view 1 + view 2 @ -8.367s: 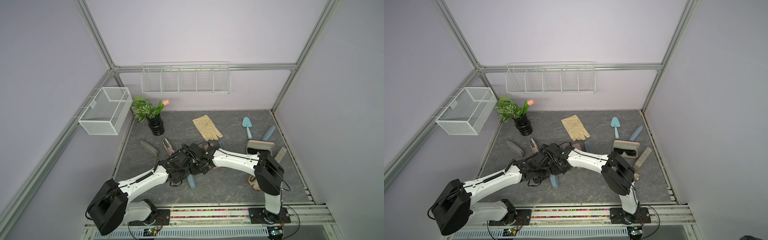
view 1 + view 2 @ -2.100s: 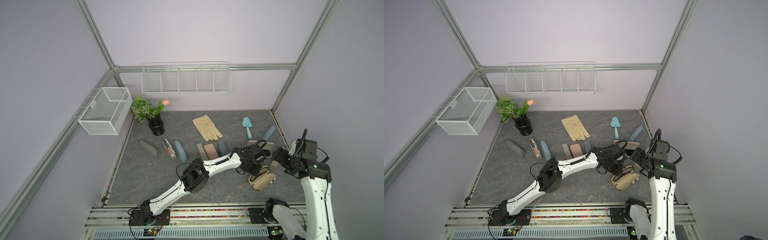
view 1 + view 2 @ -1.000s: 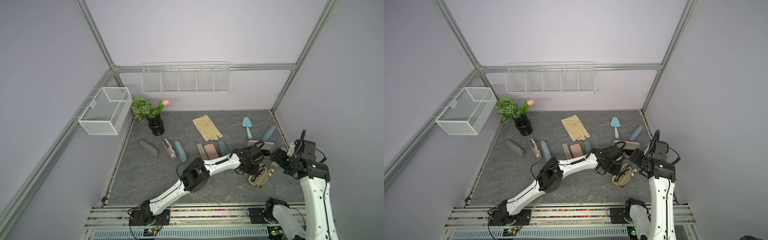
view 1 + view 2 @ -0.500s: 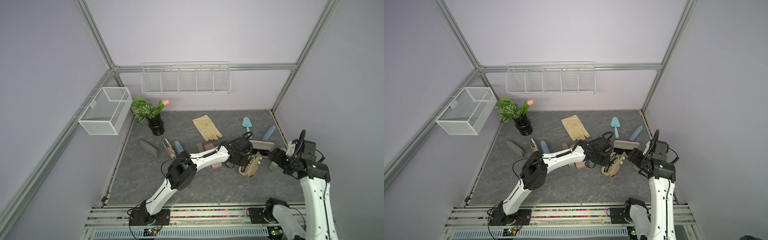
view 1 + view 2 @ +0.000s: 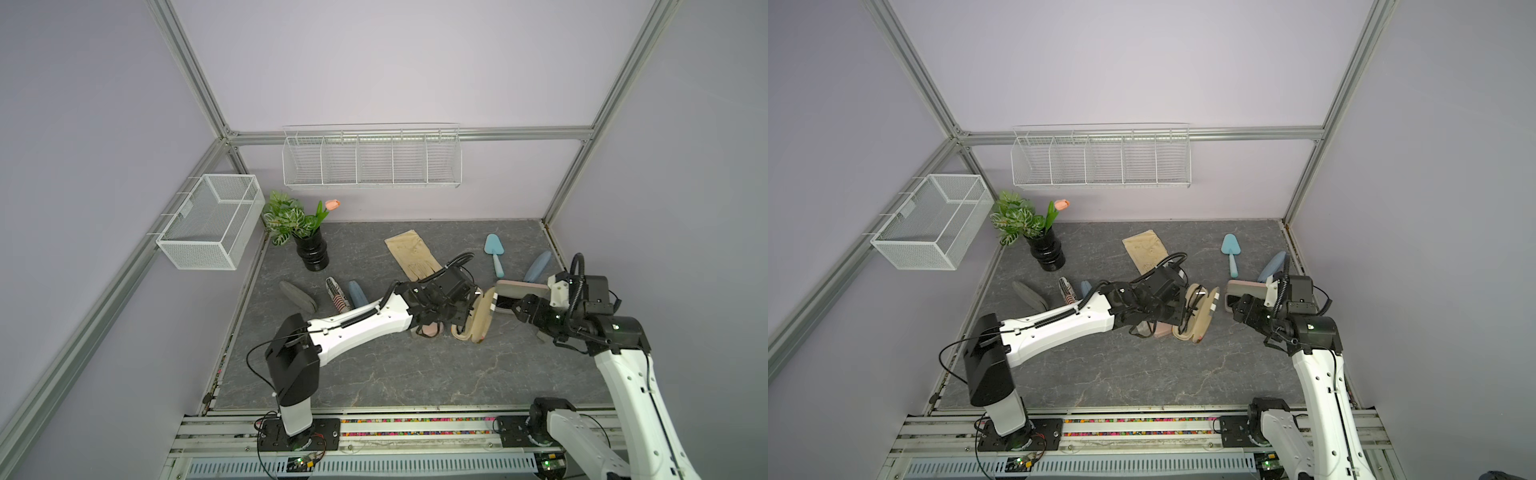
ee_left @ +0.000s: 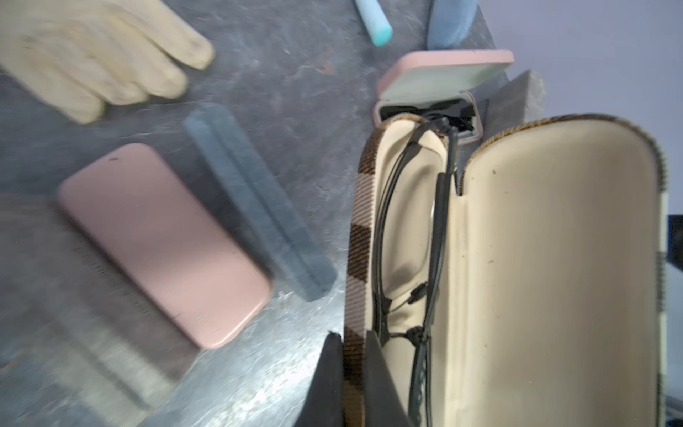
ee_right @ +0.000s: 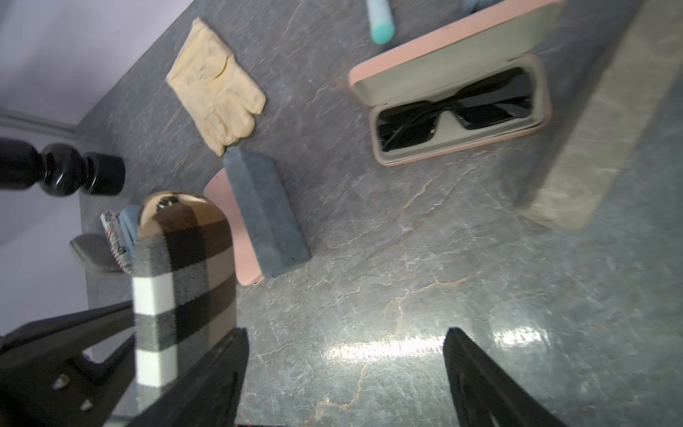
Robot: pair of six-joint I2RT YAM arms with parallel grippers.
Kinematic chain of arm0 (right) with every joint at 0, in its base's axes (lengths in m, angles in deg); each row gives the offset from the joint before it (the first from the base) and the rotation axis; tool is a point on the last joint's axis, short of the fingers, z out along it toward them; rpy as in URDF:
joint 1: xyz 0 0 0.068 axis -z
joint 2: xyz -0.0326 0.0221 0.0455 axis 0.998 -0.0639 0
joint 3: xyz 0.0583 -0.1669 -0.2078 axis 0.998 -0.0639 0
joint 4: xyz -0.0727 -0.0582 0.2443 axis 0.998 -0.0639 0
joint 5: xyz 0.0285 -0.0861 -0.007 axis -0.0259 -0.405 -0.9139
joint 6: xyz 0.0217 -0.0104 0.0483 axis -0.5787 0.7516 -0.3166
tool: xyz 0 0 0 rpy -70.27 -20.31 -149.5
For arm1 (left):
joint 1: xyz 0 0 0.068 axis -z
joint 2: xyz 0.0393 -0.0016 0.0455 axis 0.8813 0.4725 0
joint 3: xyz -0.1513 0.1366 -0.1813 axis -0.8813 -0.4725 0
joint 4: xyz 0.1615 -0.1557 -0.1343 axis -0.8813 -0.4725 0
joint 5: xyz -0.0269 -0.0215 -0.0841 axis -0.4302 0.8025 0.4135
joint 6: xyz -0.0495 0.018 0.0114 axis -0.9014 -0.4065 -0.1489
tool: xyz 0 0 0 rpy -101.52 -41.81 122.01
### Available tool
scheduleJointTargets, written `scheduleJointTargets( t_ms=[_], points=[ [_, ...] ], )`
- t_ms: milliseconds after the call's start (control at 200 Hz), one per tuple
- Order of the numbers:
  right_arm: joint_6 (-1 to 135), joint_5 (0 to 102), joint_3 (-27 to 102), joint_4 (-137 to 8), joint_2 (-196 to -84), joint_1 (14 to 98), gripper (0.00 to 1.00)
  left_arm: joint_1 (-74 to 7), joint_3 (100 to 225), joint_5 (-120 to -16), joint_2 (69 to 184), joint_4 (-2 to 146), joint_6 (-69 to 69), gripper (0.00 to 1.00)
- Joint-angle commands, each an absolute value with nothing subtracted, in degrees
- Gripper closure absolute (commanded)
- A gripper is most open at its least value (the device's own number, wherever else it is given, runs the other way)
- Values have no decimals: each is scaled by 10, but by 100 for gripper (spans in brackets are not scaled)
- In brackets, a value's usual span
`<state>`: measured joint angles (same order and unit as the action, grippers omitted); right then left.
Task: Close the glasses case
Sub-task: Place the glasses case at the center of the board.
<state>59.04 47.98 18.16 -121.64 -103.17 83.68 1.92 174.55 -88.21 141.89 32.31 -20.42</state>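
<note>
We're gripping the plaid glasses case [image 5: 478, 319] at mid-table [image 5: 374, 374] with our left gripper [image 6: 349, 342], jaws clenched on its side wall, glasses [image 6: 439, 222] lying inside, lid [image 6: 554, 258] gaping toward our right. Its long axis is running front to back. Our right gripper [image 7: 343, 334], jaws spread wide and empty, is hovering just beside that lid. We're judging it the nearer arm for the push.

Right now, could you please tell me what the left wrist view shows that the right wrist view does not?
Only the left wrist view: the cream lining of the plaid case, wire-framed glasses lying inside, and the left tool pinching its wall. Only the right wrist view: the black vase and the open right tool, holding nothing. Both: the beige glove and the open pink case.
</note>
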Motion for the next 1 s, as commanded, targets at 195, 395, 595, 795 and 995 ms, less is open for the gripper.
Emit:
scheduleJointTargets(
  t_ms=[195,395,595,795,995],
  points=[
    [520,378,223,-1147,-1136,595,15,5,1549,-1033,1219,276,-303,95],
    [499,347,259,-1129,-1201,504,15,-20,1421,-1058,1110,274,-343,94],
    [485,330,274,-1119,-1244,454,15,-48,1325,-1034,1074,294,-359,94],
    [473,323,276,-1112,-1269,423,15,-48,1283,-1019,1097,322,-378,95],
    [467,324,273,-1110,-1283,410,15,-47,1256,-1013,1099,347,-407,95]
  ],
)
